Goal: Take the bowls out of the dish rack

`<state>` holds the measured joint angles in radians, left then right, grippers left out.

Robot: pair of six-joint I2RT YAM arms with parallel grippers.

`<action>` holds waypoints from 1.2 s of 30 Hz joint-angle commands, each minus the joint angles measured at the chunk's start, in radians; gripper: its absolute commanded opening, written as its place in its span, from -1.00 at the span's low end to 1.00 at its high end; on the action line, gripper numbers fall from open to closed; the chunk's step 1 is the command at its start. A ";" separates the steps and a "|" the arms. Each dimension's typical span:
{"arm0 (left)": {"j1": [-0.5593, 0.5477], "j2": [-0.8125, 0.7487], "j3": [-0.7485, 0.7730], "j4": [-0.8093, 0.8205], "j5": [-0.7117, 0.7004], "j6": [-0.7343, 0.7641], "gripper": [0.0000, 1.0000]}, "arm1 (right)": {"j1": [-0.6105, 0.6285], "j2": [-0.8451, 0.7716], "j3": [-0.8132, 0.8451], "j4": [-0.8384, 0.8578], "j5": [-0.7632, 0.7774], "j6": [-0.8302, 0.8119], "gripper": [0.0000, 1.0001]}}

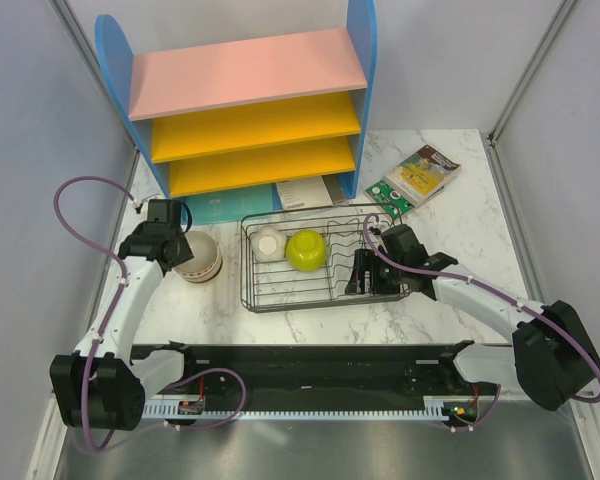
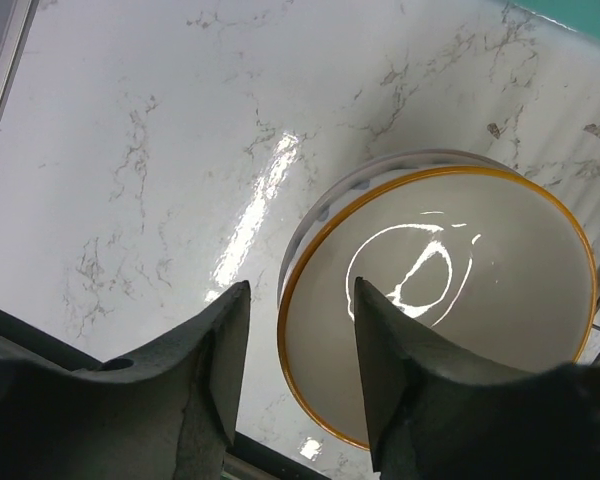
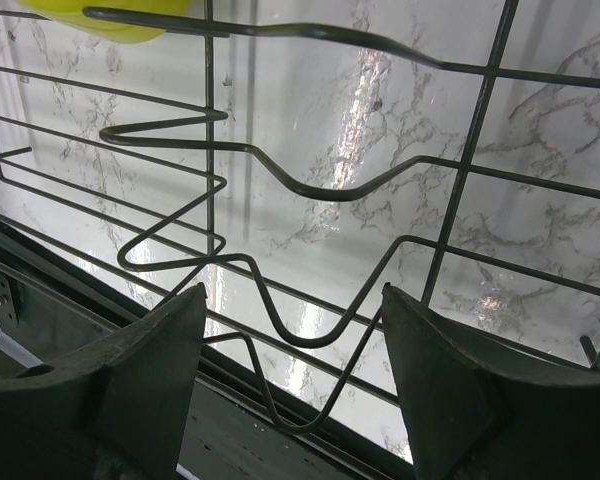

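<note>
The black wire dish rack (image 1: 325, 292) stands mid-table. It holds a white bowl (image 1: 269, 242) and a yellow-green bowl (image 1: 306, 249) in its left half. To the left of the rack, a cream bowl with an orange rim (image 2: 450, 290) is stacked on another white bowl (image 2: 320, 205); the stack also shows in the top view (image 1: 200, 258). My left gripper (image 2: 300, 300) is open, its fingers straddling the orange rim. My right gripper (image 3: 292, 300) is open and empty, low over the wire prongs (image 3: 280, 180) in the rack's right half (image 1: 363, 278). The yellow-green bowl's edge (image 3: 120, 15) shows ahead of it.
A blue shelf unit with pink and yellow boards (image 1: 250, 110) stands behind the rack. Booklets (image 1: 420, 175) lie at the back right, and papers (image 1: 305, 190) lie under the shelf. A black rail (image 1: 310, 365) runs along the near edge. Grey walls close both sides.
</note>
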<state>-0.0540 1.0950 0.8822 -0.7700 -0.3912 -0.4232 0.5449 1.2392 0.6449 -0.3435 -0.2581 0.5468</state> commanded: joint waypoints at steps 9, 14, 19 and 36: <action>-0.001 -0.003 0.015 0.003 -0.035 0.006 -0.38 | 0.001 -0.006 -0.013 0.003 -0.020 0.007 0.57; -0.001 -0.001 0.024 -0.002 -0.040 0.011 -0.96 | -0.002 -0.009 -0.019 0.001 -0.017 0.007 0.56; -0.001 -0.006 0.026 -0.006 -0.040 0.009 -0.96 | 0.000 -0.010 -0.022 0.001 -0.017 0.008 0.57; 0.016 0.014 0.138 -0.054 0.028 0.011 -0.96 | 0.001 -0.003 0.001 -0.006 -0.018 0.005 0.56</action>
<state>-0.0467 1.1038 0.9741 -0.8364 -0.3943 -0.4198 0.5449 1.2392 0.6361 -0.3340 -0.2581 0.5560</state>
